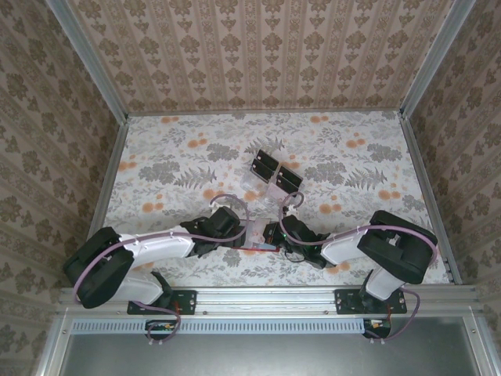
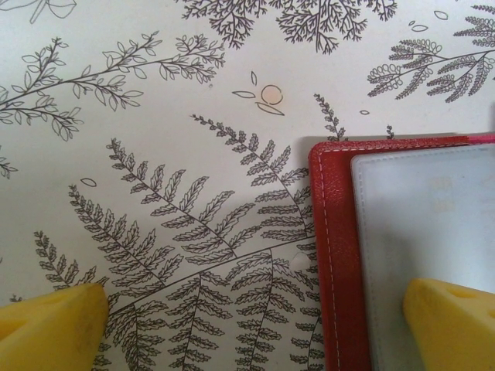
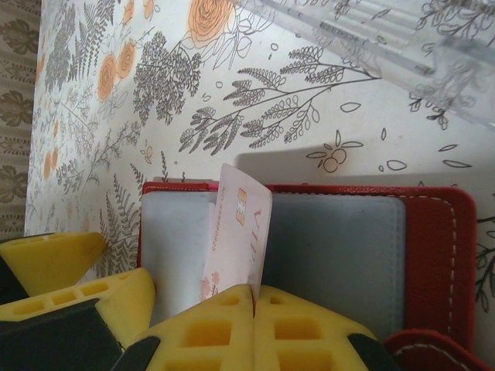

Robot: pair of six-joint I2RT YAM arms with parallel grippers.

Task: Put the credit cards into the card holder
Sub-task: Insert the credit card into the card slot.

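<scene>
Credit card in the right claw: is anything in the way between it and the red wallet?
Nothing visible. The right claw pinches the credit card over the open card holder, with only bare grey pocket beyond it. A finger of the left claw sits over the holder, off to one side.

1. Top external: set high above and behind the arm bases at the frame's bottom edge, facing down and forward, far enough back to take in the whole table.
2. Left wrist: faces almost straight down, very near the table, with the card holder at lower right.
3. Right wrist: low, slanting across the table, close on the same card holder, which all three views share.
</scene>
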